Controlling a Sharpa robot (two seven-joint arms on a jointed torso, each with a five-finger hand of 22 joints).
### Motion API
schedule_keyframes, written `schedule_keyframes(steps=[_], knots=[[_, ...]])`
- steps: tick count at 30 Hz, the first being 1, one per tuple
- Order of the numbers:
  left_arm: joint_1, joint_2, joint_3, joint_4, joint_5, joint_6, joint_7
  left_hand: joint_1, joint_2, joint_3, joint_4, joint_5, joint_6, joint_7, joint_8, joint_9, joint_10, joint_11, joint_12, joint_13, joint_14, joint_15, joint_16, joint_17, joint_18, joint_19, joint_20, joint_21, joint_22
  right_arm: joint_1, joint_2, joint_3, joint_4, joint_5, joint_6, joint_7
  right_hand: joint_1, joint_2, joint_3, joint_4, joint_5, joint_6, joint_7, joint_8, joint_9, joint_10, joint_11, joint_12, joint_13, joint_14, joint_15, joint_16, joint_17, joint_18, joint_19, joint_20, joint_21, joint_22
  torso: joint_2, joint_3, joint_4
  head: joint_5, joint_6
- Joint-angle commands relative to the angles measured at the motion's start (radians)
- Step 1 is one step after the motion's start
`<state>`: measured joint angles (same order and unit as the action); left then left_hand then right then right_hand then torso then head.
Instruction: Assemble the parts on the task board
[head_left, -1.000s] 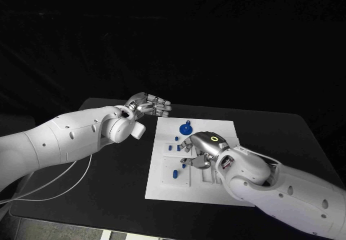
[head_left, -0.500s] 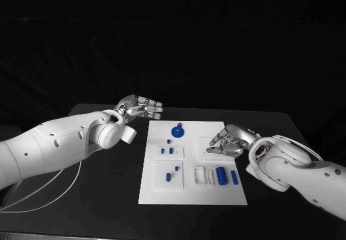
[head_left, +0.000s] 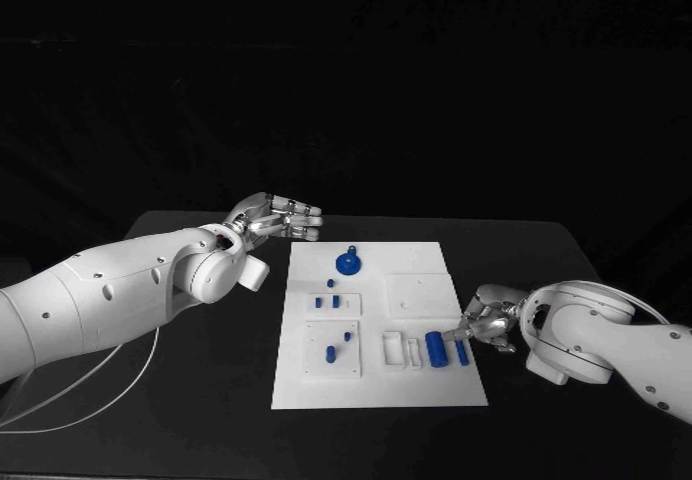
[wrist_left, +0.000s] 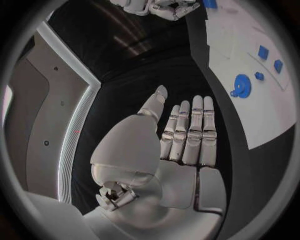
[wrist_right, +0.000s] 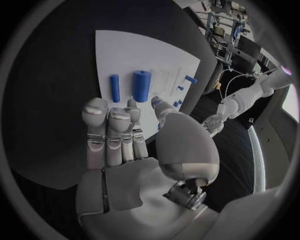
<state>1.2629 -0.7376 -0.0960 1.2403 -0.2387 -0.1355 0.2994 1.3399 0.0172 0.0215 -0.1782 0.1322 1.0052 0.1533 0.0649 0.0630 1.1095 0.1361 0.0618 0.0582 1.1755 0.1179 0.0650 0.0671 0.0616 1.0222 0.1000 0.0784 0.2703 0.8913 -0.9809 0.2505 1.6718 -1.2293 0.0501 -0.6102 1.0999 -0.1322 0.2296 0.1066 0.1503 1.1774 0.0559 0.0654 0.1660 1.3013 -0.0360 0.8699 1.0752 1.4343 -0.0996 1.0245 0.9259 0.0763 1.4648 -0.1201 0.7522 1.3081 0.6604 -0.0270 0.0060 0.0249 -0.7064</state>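
Head view gives me the whole task board (head_left: 411, 390) at mid-counter, my left hand (head_left: 277, 217) empty with fingers apart beyond its far-left corner. Right wrist view adds my right hand (wrist_right: 119, 135), fingers curled, holding nothing, just beside two blue cylinders (wrist_right: 141, 86) at the board's right edge.

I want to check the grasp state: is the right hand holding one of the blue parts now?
No. In the right wrist view the right hand holds nothing, and the thick blue cylinder lies on the task board beyond its fingers.
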Motion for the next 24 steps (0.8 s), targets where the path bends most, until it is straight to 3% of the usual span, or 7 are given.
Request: schedule_keyframes(steps=[1, 5, 14, 19, 21, 24], knots=[[-0.002, 0.002, 0.000, 0.001, 0.004, 0.026, 0.014, -0.004, -0.004, -0.008, 0.007, -0.008, -0.008, 0.000, -0.001, 0.000, -0.009, 0.000, 0.000, 0.000, -0.008, 0.001, -0.003, 0.002, -0.007, 0.007, 0.003, -0.004, -0.008, -0.006, 0.003, -0.001, 0.007, 0.042, 0.082, -0.084, -0.023, -0.009, 0.027, 0.013, -0.032, -0.001, -0.001, -0.001, 0.002, 0.011, 0.000, 0.010, 0.017, 0.009, 0.001, 0.010, 0.013, -0.012, 0.056, 0.000, 0.012, 0.089, -0.001, -0.0022, -0.0010, -0.004, 0.003], [-0.003, 0.003, -0.001, -0.001, 0.005, 0.031, 0.012, -0.008, -0.014, -0.021, 0.031, -0.015, -0.010, 0.000, -0.001, 0.000, -0.011, 0.001, 0.001, 0.000, -0.010, 0.003, -0.003, 0.002, -0.008, 0.009, 0.005, -0.003, -0.024, -0.010, 0.012, -0.001, 0.011, 0.040, 0.068, -0.096, -0.051, -0.044, 0.096, 0.036, -0.089, -0.011, 0.001, -0.001, 0.003, 0.016, 0.003, 0.026, 0.045, 0.010, 0.003, 0.014, 0.026, -0.011, 0.056, 0.000, 0.025, 0.090, -0.001, -0.0032, -0.0014, -0.004, 0.001], [-0.004, 0.004, -0.002, 0.000, 0.006, 0.044, 0.014, -0.014, -0.020, -0.029, 0.053, -0.017, -0.012, 0.001, -0.001, 0.000, -0.013, 0.003, 0.001, 0.001, -0.012, 0.004, -0.003, 0.002, -0.007, 0.012, 0.006, -0.003, -0.044, -0.021, 0.047, -0.004, -0.009, 0.015, 0.041, -0.108, -0.062, -0.047, 0.106, 0.041, -0.093, -0.018, 0.003, -0.002, 0.005, 0.020, 0.003, 0.029, 0.062, 0.011, 0.003, 0.015, 0.034, -0.010, 0.056, 0.001, 0.032, 0.090, -0.002, -0.0072, 0.0011, -0.004, -0.001], [-0.004, 0.003, -0.002, 0.000, 0.007, 0.049, 0.013, -0.014, -0.019, -0.032, 0.056, -0.017, -0.014, 0.002, -0.001, 0.000, -0.014, 0.003, 0.001, 0.001, -0.013, 0.005, -0.003, 0.002, -0.007, 0.012, 0.006, -0.002, -0.049, -0.030, 0.071, -0.007, -0.033, -0.012, 0.023, -0.110, -0.066, -0.048, 0.112, 0.037, -0.094, -0.025, 0.005, -0.002, 0.004, 0.019, 0.005, 0.022, 0.067, 0.012, 0.004, 0.013, 0.036, -0.009, 0.055, 0.002, 0.032, 0.090, -0.001, -0.0055, 0.0006, -0.003, -0.007], [-0.004, 0.002, -0.003, 0.001, 0.007, 0.050, 0.012, -0.019, -0.008, -0.032, 0.064, -0.014, -0.013, 0.001, -0.001, 0.000, -0.015, 0.003, 0.001, 0.001, -0.013, 0.004, -0.003, 0.002, -0.007, 0.014, 0.006, -0.002, -0.051, -0.034, 0.081, -0.009, -0.041, -0.026, 0.011, -0.110, -0.072, -0.050, 0.116, 0.042, -0.097, -0.026, 0.005, -0.002, 0.003, 0.018, 0.005, 0.019, 0.066, 0.011, 0.004, 0.010, 0.035, -0.008, 0.055, 0.002, 0.033, 0.090, -0.001, -0.0048, 0.0001, -0.002, -0.008], [-0.004, 0.002, -0.004, 0.001, 0.008, 0.051, 0.013, -0.021, 0.001, -0.040, 0.071, -0.012, -0.014, 0.001, 0.000, 0.000, -0.016, 0.003, 0.001, 0.001, -0.013, 0.005, -0.003, 0.002, -0.005, 0.016, 0.007, -0.001, -0.059, -0.036, 0.094, -0.016, -0.052, -0.042, -0.001, -0.110, -0.085, -0.068, 0.152, 0.046, -0.101, -0.026, 0.004, -0.002, 0.000, 0.019, 0.003, 0.017, 0.067, 0.011, 0.001, 0.009, 0.037, -0.009, 0.055, -0.002, 0.036, 0.091, -0.002, -0.0054, -0.0008, 0.002, -0.006]])
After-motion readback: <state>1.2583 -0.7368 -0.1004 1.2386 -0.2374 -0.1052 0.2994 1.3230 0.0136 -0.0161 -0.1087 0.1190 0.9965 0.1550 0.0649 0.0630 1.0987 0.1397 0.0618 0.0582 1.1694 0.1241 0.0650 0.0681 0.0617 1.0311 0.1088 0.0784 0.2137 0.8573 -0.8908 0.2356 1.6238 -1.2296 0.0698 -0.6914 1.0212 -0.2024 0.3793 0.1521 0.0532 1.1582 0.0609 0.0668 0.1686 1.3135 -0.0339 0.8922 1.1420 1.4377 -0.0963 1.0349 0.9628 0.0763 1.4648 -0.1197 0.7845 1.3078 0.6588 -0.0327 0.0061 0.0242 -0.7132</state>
